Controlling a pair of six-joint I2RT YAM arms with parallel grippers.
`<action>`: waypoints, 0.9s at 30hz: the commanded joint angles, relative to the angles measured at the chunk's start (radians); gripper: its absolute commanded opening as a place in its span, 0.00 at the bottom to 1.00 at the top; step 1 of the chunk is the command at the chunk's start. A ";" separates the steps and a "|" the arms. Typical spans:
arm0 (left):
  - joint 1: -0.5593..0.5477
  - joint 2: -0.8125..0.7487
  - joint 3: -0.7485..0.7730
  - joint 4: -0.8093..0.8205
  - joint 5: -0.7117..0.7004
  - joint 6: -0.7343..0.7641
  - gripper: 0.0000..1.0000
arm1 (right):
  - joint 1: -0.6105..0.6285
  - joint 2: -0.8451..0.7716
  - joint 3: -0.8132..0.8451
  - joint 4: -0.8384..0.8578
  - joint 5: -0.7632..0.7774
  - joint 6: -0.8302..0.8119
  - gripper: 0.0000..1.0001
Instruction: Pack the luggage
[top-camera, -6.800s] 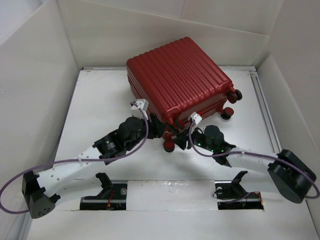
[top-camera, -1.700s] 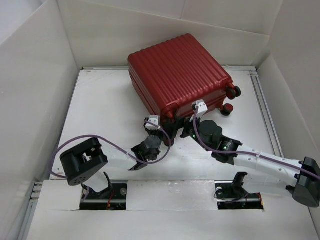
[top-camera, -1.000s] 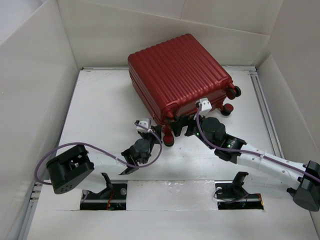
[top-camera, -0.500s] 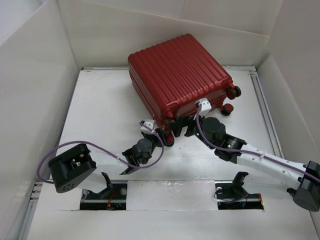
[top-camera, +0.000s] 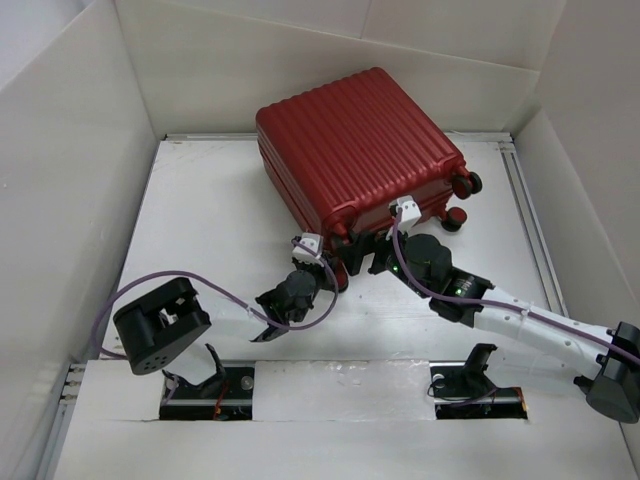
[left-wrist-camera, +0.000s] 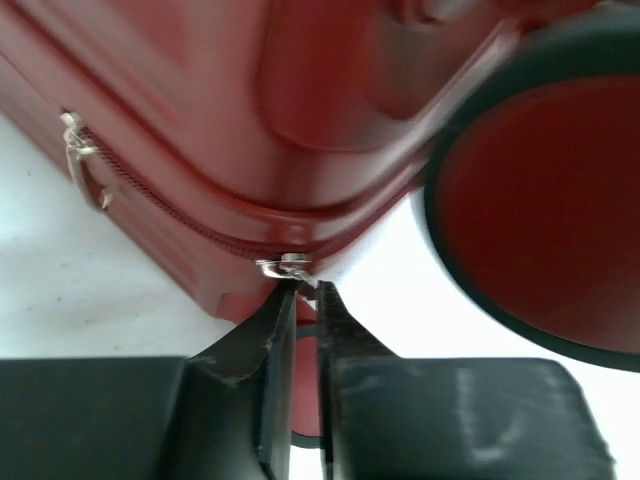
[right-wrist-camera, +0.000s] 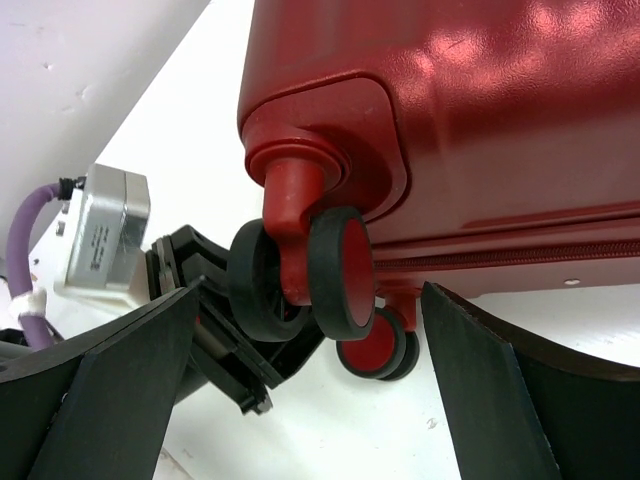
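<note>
The luggage (top-camera: 355, 145) is a dark-red ribbed suitcase lying closed and flat at the back middle of the table. My left gripper (top-camera: 328, 268) is at its near corner. In the left wrist view its fingers (left-wrist-camera: 278, 330) are almost together, pinching a small silver zipper pull (left-wrist-camera: 290, 267) on the suitcase's zipper line (left-wrist-camera: 170, 215). My right gripper (top-camera: 366, 247) is open just right of it. In the right wrist view it (right-wrist-camera: 308, 292) straddles a black-and-red double wheel (right-wrist-camera: 340, 275) at the suitcase's corner without touching it.
White walls enclose the table on the left, back and right. Two more wheels (top-camera: 465, 183) stick out at the suitcase's right side. A second zipper pull (left-wrist-camera: 78, 155) hangs further along the zipper. The left gripper's body (right-wrist-camera: 215, 340) sits close beside the right gripper's left finger.
My left arm has swung back in towards the suitcase's near corner and its fingers have reached the zipper pull. The right arm and the suitcase have stayed put over the last second.
</note>
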 joint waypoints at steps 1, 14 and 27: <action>0.025 0.014 0.058 0.066 -0.044 0.027 0.01 | -0.001 -0.015 0.040 0.015 -0.005 -0.012 0.99; 0.025 -0.088 -0.017 0.057 -0.121 0.037 0.00 | -0.010 0.090 0.122 0.015 0.000 -0.045 0.99; 0.057 -0.128 -0.026 -0.046 -0.150 -0.005 0.00 | -0.029 0.238 0.262 -0.158 0.121 -0.055 0.99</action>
